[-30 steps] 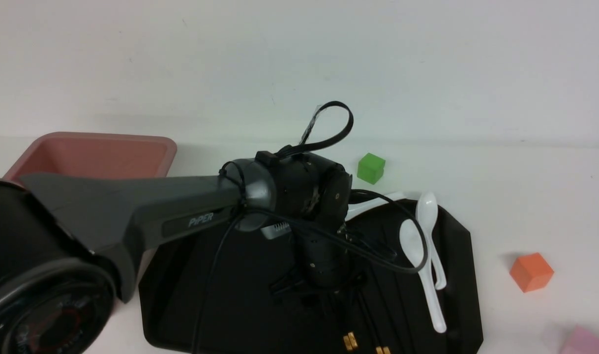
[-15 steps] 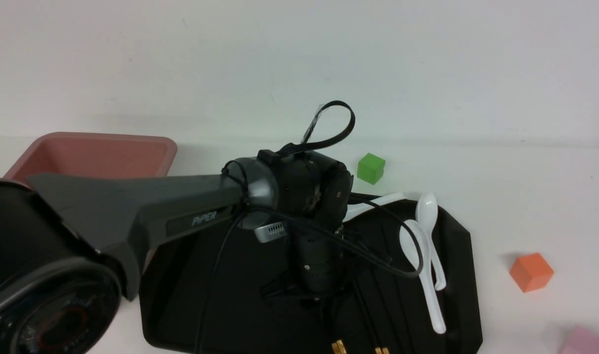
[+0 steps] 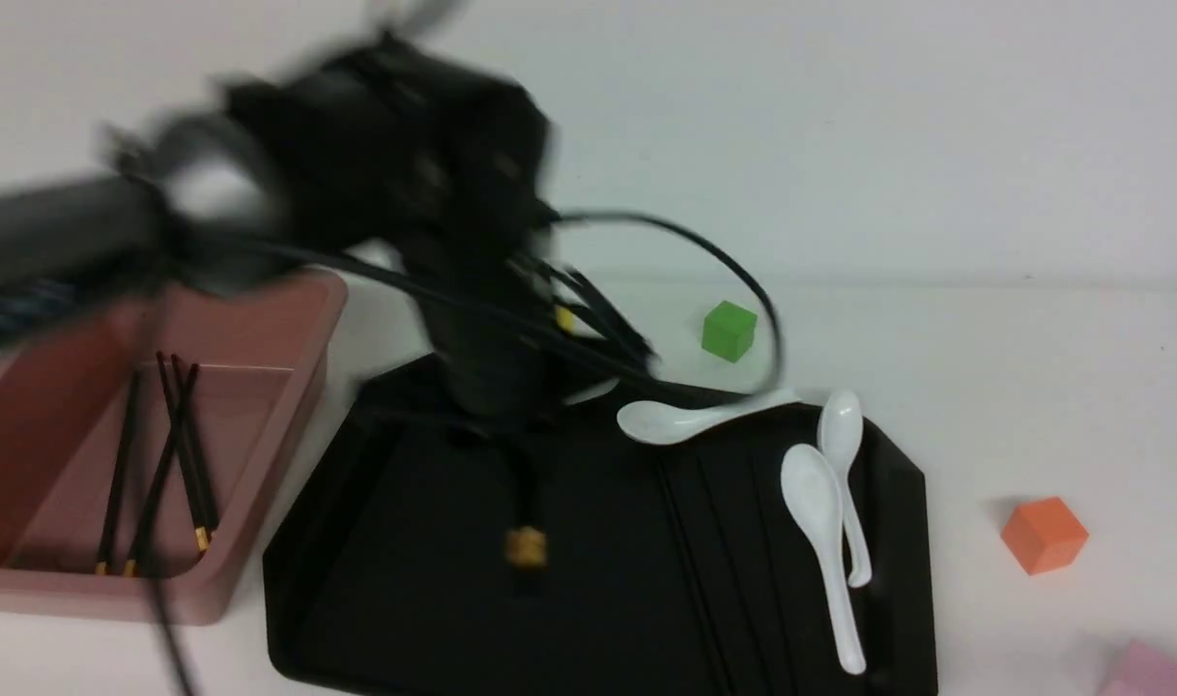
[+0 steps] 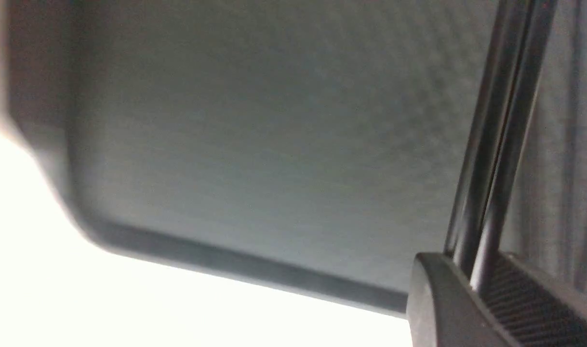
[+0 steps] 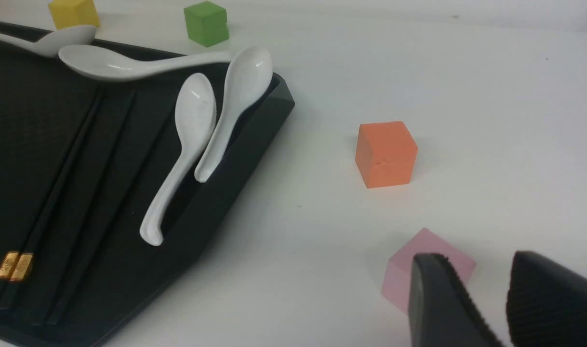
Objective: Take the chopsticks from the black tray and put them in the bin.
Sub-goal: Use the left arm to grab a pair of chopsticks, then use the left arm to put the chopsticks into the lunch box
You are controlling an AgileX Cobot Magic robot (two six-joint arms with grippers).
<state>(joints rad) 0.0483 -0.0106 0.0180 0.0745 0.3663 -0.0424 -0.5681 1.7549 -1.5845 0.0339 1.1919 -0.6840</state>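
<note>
Perhaps four white spoons (image 5: 195,113).

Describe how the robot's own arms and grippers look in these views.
The left arm is black and grey with a silvery joint and looping black cables; blur hides its lettering. The left gripper has dark, finely ridged fingers. The right gripper shows dark fingers.
</note>
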